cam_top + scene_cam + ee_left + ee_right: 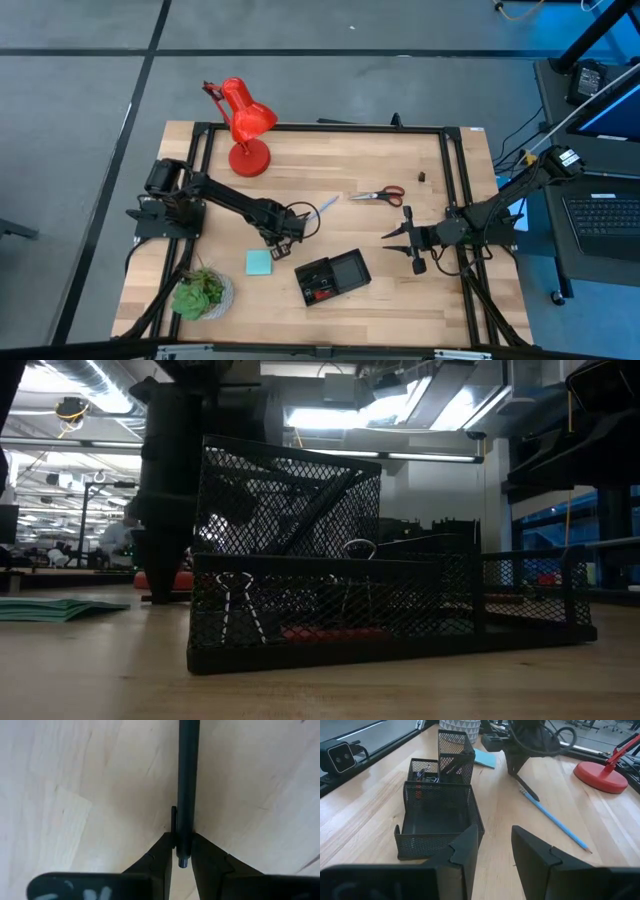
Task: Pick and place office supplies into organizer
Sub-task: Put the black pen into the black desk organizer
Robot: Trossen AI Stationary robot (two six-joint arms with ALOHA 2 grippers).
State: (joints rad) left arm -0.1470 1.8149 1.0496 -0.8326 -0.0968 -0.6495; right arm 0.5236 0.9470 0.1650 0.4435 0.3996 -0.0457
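Note:
My left gripper (283, 238) points down at the table's middle, shut on a thin black pen (187, 780), just behind the black mesh organizer (333, 276). The organizer (380, 610) rests on the table and holds binder clips (235, 605) and a small red piece (320, 632). A light blue pencil (555, 820) lies beside the black pen (529, 790). The light blue notepad (259, 262) lies left of the organizer. Red-handled scissors (378, 195) lie farther back. My right gripper (495, 845) stands open to the organizer's right, with nothing between its fingers. My left gripper pinches the black pen near its clip end (184, 827) between its two fingers (162, 852). The fingers come from above, pointing down, and lie across the pen. A short stub of the pen sticks out past them. Whether the pen's other end (537, 799) rests on the table, I cannot tell.
A red desk lamp (243, 125) stands at the back left and a potted plant (203, 293) at the front left corner. A tiny black clip (421, 177) lies at the back right. Bare wood lies between the scissors and the organizer.

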